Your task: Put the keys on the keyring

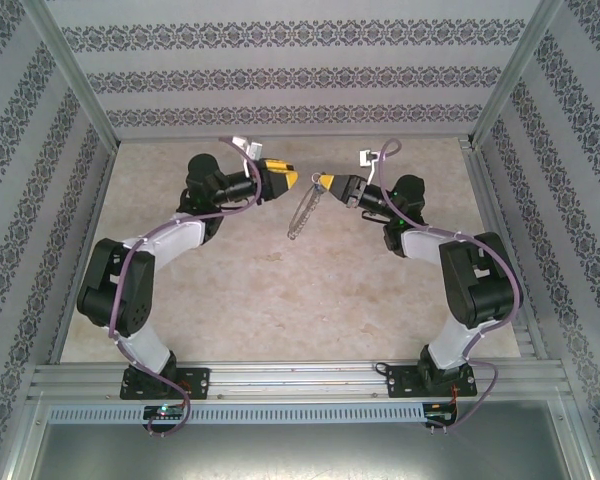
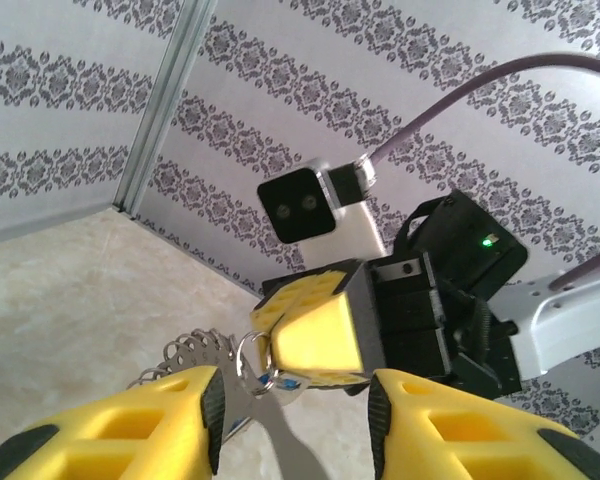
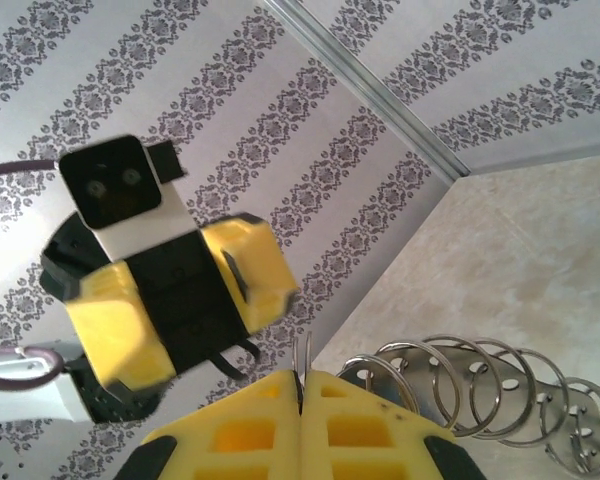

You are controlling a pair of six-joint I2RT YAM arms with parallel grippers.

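Left end effector [image 1: 288, 180]: jaws parted, gripping nothing; the key [image 2: 278, 430] lies beyond them.
Right end effector [image 1: 323, 183]: clamped shut on the keyring [image 1: 302, 212], which dangles above the surface [image 1: 280, 300].
Key: blue head sits against the ring; whether it is threaded on is unclear.
Best practice: hold the ring steady with 1 arm and back the other straight off, clear of the blade.

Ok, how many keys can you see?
1: a blue-headed key at the right gripper's tips, beside the keyring. More may be hidden.
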